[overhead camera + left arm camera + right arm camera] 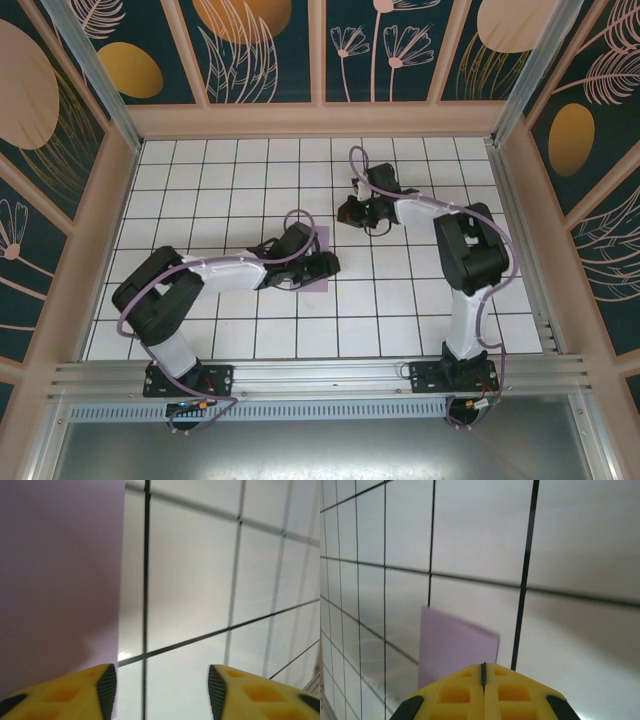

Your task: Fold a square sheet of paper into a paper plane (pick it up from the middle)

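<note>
My overhead view is evenly bright: soft light from above leaves only faint, diffuse shadows on the glossy white tiled counter [230, 160]. On the left wrist feed, the thin pale lavender square sheet of paper [60, 580] looks dim and soft. 1 small glare spot sits beside its lower edge, and the far grid lines smear. On the right wrist feed, a broad grey shadow band crosses the tiles. The paper's edge is blurred, and a pale sheen shows at the lower right corner.

The paper [319, 284] lies flat on the surface [220, 180] near its middle. The left gripper [330, 265] reaches in from the left over the paper's right edge. The right gripper [347, 213] lies behind the paper, slightly right, apart from it.
</note>
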{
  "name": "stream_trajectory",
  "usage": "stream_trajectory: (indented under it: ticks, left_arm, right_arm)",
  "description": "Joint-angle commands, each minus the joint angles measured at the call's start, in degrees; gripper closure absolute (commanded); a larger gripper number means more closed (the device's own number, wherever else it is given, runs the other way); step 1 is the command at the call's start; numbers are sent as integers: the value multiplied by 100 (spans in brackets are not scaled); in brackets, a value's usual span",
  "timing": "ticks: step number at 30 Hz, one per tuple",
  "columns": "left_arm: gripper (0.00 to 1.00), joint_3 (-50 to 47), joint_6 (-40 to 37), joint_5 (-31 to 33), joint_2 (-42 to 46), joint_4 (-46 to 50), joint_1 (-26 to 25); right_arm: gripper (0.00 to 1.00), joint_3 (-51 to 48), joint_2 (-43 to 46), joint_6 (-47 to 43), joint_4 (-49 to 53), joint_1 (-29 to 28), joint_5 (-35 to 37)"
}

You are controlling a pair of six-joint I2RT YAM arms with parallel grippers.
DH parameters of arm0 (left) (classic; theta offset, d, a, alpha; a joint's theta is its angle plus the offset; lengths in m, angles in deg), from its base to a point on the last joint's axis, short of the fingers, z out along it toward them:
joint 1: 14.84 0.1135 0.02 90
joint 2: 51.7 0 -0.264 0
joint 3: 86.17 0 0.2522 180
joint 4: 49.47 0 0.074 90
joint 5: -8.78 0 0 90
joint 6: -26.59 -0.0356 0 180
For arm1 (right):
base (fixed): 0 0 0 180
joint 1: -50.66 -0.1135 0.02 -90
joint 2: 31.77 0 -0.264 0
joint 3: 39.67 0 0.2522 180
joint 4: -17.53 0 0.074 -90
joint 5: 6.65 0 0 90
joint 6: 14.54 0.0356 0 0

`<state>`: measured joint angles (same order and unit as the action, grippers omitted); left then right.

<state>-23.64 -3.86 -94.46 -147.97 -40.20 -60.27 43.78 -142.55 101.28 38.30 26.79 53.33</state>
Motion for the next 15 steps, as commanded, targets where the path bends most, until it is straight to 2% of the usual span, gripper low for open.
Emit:
stream_trajectory:
  ticks: [1,4,8,12,15]
  left_arm:
    - [37,37,-169,334,560,404,318]
    - [26,-187,-185,562,984,618,545]
    - [17,-484,-170,808,1414,943,805]
    - [14,-854,39,680,1662,941,902]
    - [13,-1158,213,352,1678,713,902]
  right_arm:
    - [100,-502,565,414,-281,-238,235]
    - [93,-708,635,637,-380,-503,359]
    - [85,-630,405,859,-382,-892,602]
    - [83,-513,162,1093,-379,-1129,689]
    - [82,-454,-26,1200,-284,-1193,778]
